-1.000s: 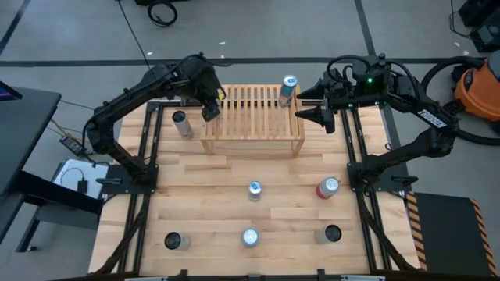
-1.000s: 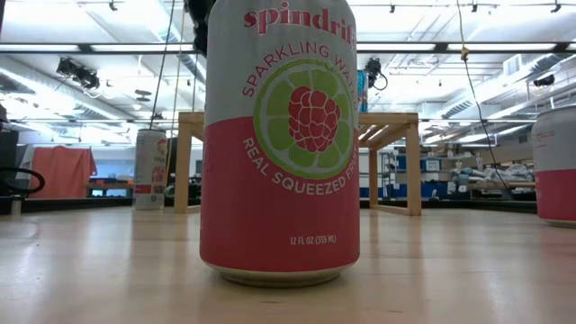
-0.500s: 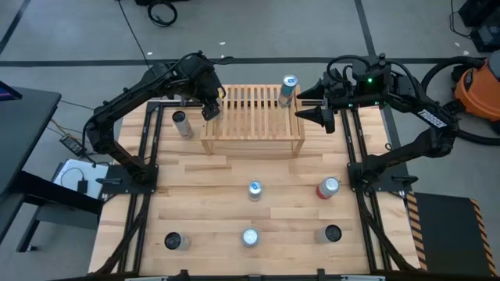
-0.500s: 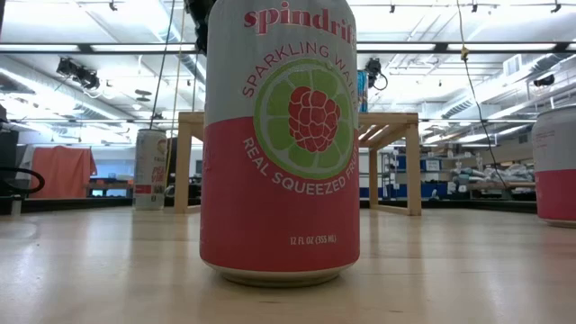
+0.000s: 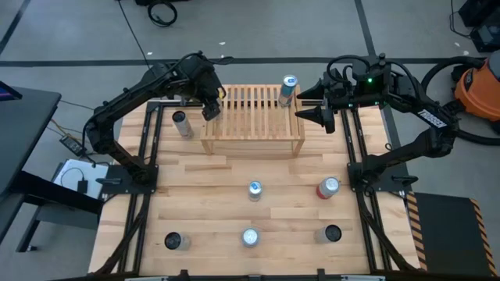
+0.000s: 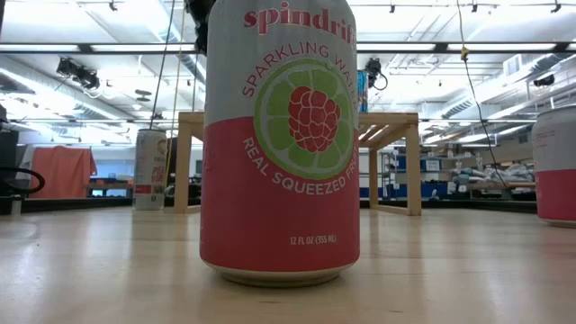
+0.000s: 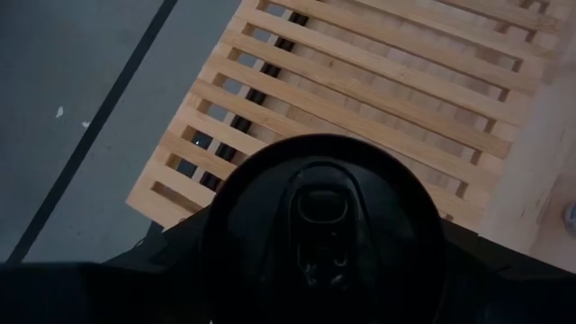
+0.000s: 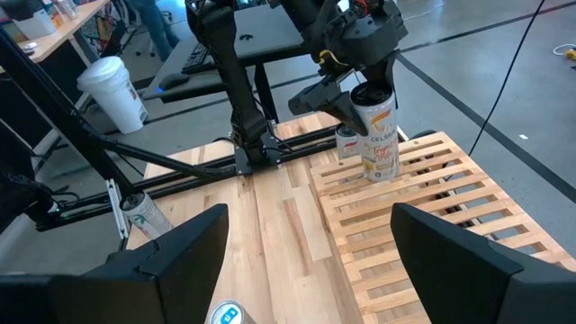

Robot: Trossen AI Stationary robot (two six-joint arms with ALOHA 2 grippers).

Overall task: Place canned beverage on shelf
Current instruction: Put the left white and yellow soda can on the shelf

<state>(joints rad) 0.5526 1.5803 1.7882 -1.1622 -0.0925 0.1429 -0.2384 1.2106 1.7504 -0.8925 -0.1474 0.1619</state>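
Observation:
The pale wood shelf (image 5: 254,117) stands at the table's far middle; it also shows in the low view (image 6: 396,121) and the left wrist view (image 7: 378,81). My left gripper (image 5: 211,108) is over the shelf's left end, shut on a white-and-orange can (image 8: 378,135). A blue-topped can (image 5: 288,90) stands on its base at the shelf's far right corner. My right gripper (image 5: 320,115) hangs open and empty just off the shelf's right end. My left gripper pinches the can's upper part (image 8: 360,101) between its two fingers, coming from above. The can stands upright, its bottom (image 8: 383,175) at the slats of the shelf's left end. Whether it rests on them I cannot tell. Its dark top (image 7: 324,207) fills the left wrist view.
A tall can (image 5: 181,123) stands on the table left of the shelf. Several more cans stand on the near half: (image 5: 255,190), (image 5: 327,187), (image 5: 249,236), (image 5: 173,241), (image 5: 332,233). A pink can (image 6: 279,144) fills the low view.

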